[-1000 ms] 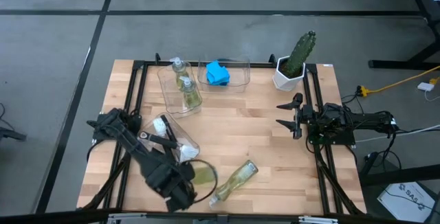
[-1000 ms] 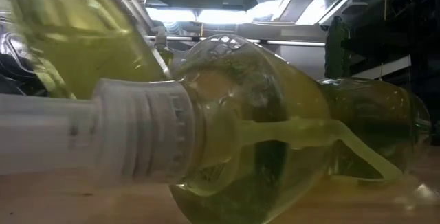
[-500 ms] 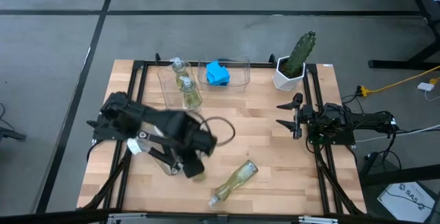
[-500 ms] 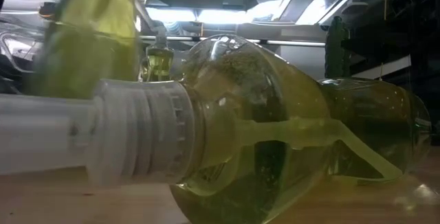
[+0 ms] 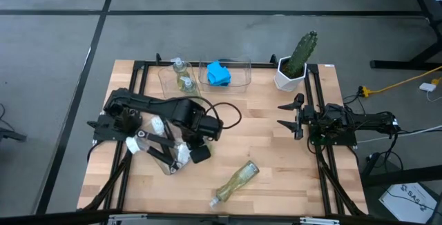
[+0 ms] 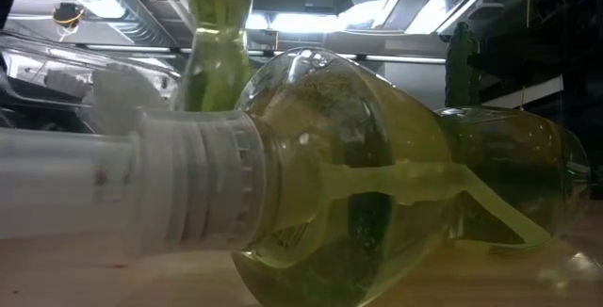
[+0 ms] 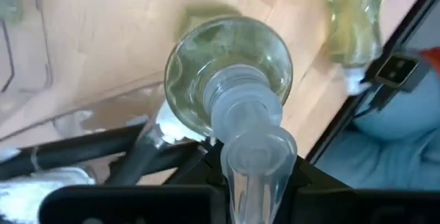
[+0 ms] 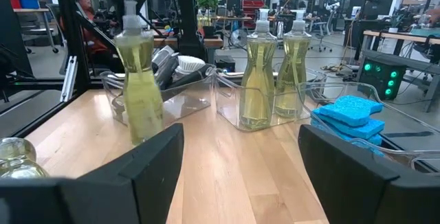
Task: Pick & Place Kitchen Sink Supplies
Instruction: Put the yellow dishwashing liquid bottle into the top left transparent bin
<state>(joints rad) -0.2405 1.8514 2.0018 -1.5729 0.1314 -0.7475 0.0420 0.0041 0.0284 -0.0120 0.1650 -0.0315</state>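
High view: the left gripper (image 5: 198,144) hangs over the left-centre of the table (image 5: 276,142), above a clear bin (image 5: 166,157) holding white-headed dish brushes (image 5: 157,127). A soap bottle (image 5: 238,179) lies on its side near the front edge, well apart from that gripper. Two upright bottles (image 5: 184,83) stand in a bin at the back, blue sponges (image 5: 218,73) in the bin beside them. The right gripper (image 5: 293,116) waits at the right side, fingers spread, near the cactus (image 5: 302,54).

Low view: the lying bottle fills the foreground; a held bottle (image 6: 218,53) stands upright behind it.

Left wrist view: the fingers pinch that bottle at its neck.

Right wrist view: the held bottle stands upright just above the tabletop, beside the brush bin
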